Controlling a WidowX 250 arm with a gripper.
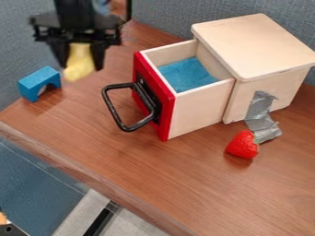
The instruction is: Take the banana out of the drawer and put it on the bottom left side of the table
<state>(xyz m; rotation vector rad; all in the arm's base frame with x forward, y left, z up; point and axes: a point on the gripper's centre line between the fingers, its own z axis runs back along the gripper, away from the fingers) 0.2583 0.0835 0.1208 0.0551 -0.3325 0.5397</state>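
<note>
The yellow toy banana (79,63) is out of the drawer (200,110), held in the black two-finger tool (81,66), up and to the left of that drawer in the camera view. The tool is closed on it, one finger against each side, and hangs downward from the top edge. The banana's long axis runs close to upright in the view, roughly in line with the fingers; its rounded lower end points down and slightly left, poking out just below the fingertips, while its upper end goes up between them.

The drawer has pale wooden sides, a red front and a black loop handle (112,110), and stands pulled out of a pale wooden box (252,46) to its right. A blue piece (188,74) lies flat inside the drawer. Left of the drawer, well apart from it, a blue arch-shaped block (38,83) stands on the brown wood-grain surface (123,152). Right of the drawer's near corner lies a red toy strawberry (242,145), just beside the crumpled silver-grey tape (261,117) that runs from the box down to the surface.
</note>
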